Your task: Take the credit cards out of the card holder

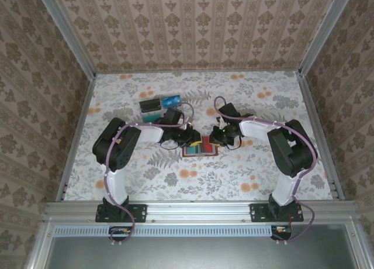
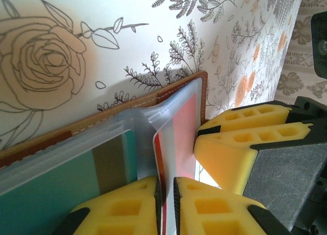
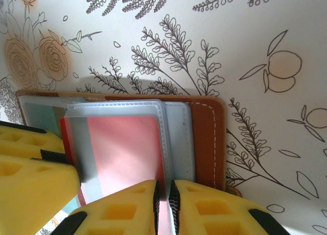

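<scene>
The flowery table [image 1: 263, 175] holds the brown card holder [image 1: 200, 154]. It lies open in the middle, between the two arms, and from above they hide part of it. The left gripper [image 2: 165, 207] pinches the edge of a red credit card [image 2: 181, 143] that sits in a clear pocket. The right gripper [image 3: 163, 207] pinches a pocket flap of the card holder. The picture edge cuts off what is below its fingers.

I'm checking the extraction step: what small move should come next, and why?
Probably the left end effector should draw the red card straight out of its clear sleeve: it seems pinched on the card's edge, while the right end effector pins the sleeve in the open card holder.
</scene>
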